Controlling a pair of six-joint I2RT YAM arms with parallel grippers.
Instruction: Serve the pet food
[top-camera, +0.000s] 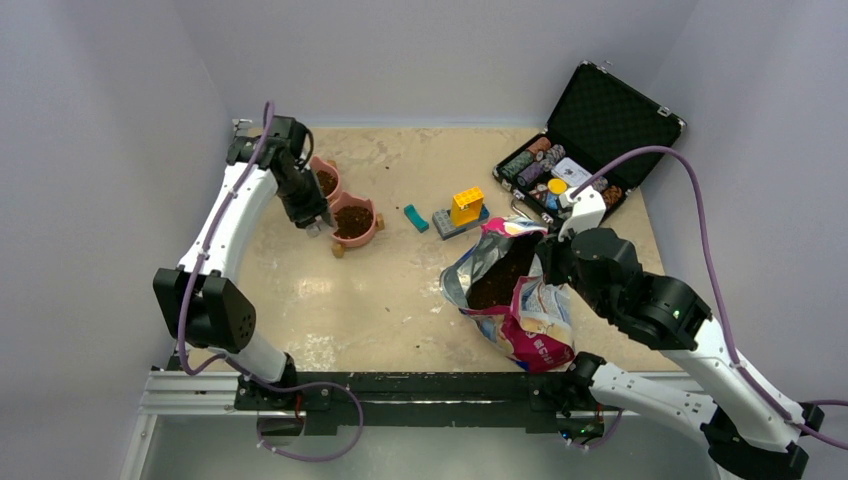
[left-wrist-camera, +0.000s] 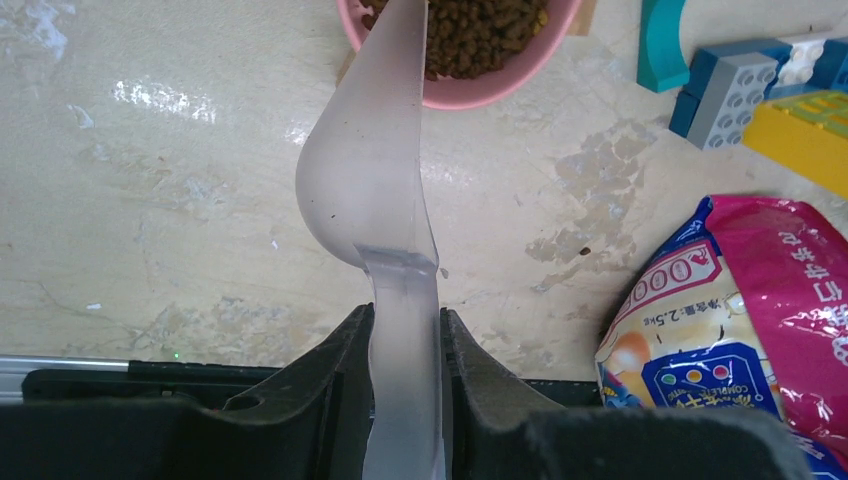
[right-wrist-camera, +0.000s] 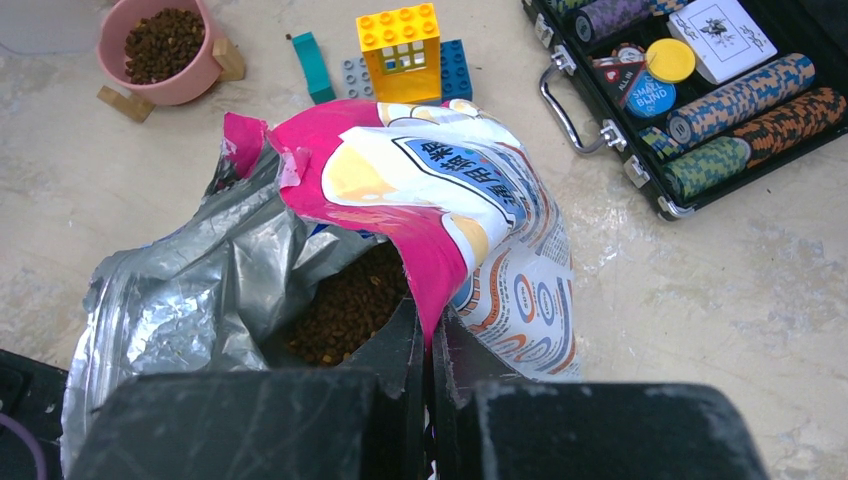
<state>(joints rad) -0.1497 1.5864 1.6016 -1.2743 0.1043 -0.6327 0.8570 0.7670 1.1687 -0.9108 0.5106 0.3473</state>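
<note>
Left gripper (left-wrist-camera: 407, 322) part-closed on clear scoop (left-wrist-camera: 365, 180) handle, tip over pink bowl (left-wrist-camera: 480, 92) holding kibble (left-wrist-camera: 485, 28). Right gripper (right-wrist-camera: 430, 332) pinched tight on bag (right-wrist-camera: 480, 220) rim, more kibble inside. Pellets loose, light, spill-prone. Bag film looks floppy and slick: hold by folded rim.

open black case (top-camera: 612, 118) holding poker chips (right-wrist-camera: 745, 95); yellow brick (top-camera: 466, 205) touching blue brick (right-wrist-camera: 456, 68), teal block (top-camera: 416, 218) near.

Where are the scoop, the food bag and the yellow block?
scoop (left-wrist-camera: 365, 190), left wrist view, its bowl.
food bag (right-wrist-camera: 450, 200), right wrist view, printed flap.
yellow block (right-wrist-camera: 398, 40), right wrist view, its front.
</note>
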